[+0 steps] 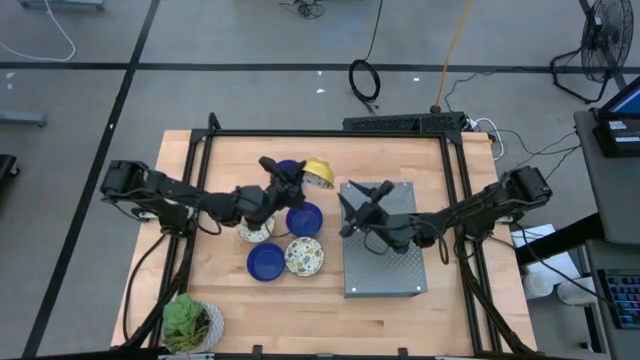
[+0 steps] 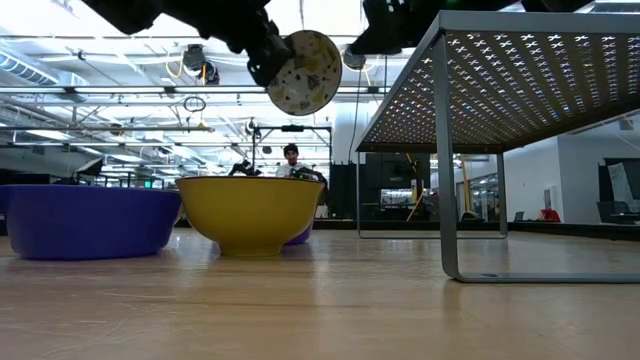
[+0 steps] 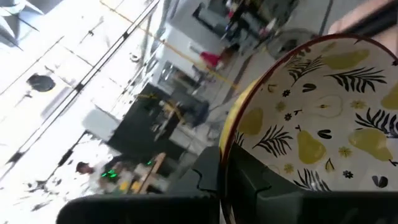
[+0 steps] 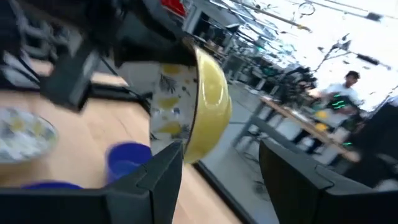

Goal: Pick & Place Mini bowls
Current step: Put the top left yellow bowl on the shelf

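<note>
Held item: small round bowl, yellow outside, cream inside with pear and leaf print point(image 1: 319, 171), tipped on edge, rim clamped by left gripper point(image 1: 293, 178), in the air at 12 o'clock of the bowl cluster. Right gripper point(image 1: 352, 212), fingers spread and empty, at 3 o'clock over grey perforated metal stand point(image 1: 385, 272); left nearer. Wooden tabletop point(image 1: 225, 290); blue glossy bowl point(image 1: 265, 262) below

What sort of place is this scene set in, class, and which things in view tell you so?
Probably a robotics lab or workshop hall. A wooden table stands on a bare grey floor with taped lines, loose cables trail behind it, and beyond it workbenches and a person show under a high industrial ceiling.
</note>
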